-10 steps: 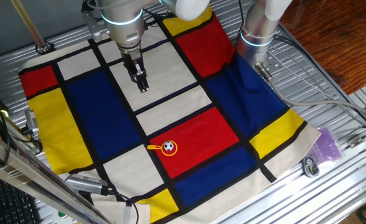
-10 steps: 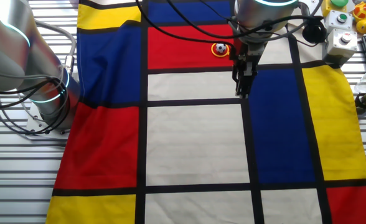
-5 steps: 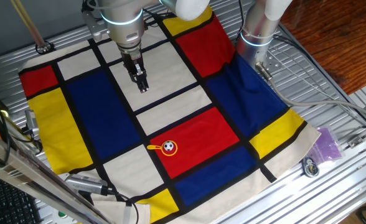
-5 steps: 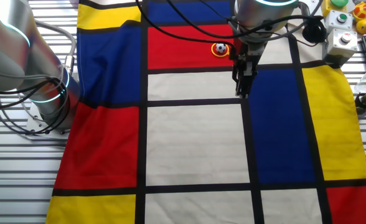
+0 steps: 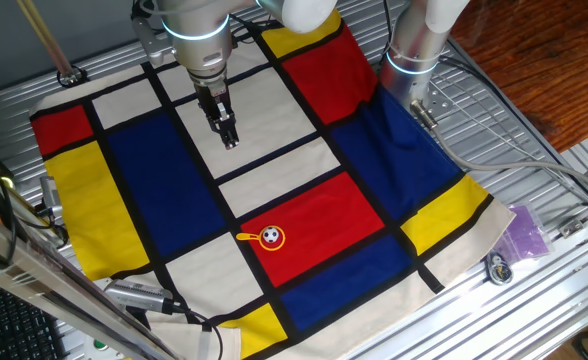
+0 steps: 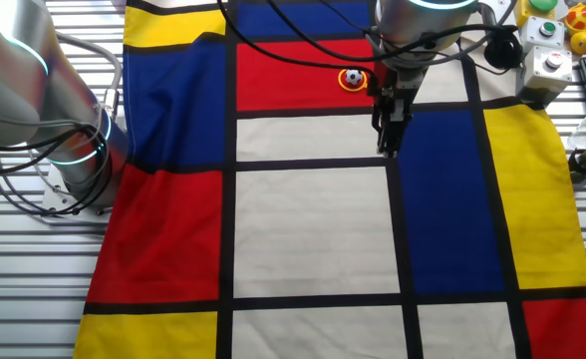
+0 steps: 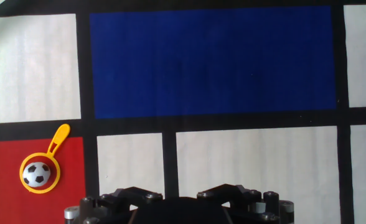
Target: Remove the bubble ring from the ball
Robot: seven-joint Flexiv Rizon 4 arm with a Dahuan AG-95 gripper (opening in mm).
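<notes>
The ball (image 5: 271, 236) is a tiny white ball with black patches and lies inside the yellow-orange bubble ring (image 5: 280, 241) on a red patch of the checkered cloth. The ring's short handle points toward the neighbouring white patch. My gripper (image 5: 231, 142) hangs above a white patch, well away from them, with its fingers close together and nothing in it. In the other fixed view the ring (image 6: 362, 83) and ball (image 6: 352, 78) lie just behind the gripper (image 6: 385, 150). In the hand view the ring (image 7: 54, 184) and ball (image 7: 38, 174) are at the lower left; only the gripper's body shows.
A red, blue, yellow and white cloth (image 5: 304, 120) covers the table. A second arm's base (image 5: 414, 50) stands at the cloth's far edge and also shows in the other fixed view (image 6: 69, 140). A button box (image 6: 550, 55) and cables (image 5: 534, 165) lie off the cloth.
</notes>
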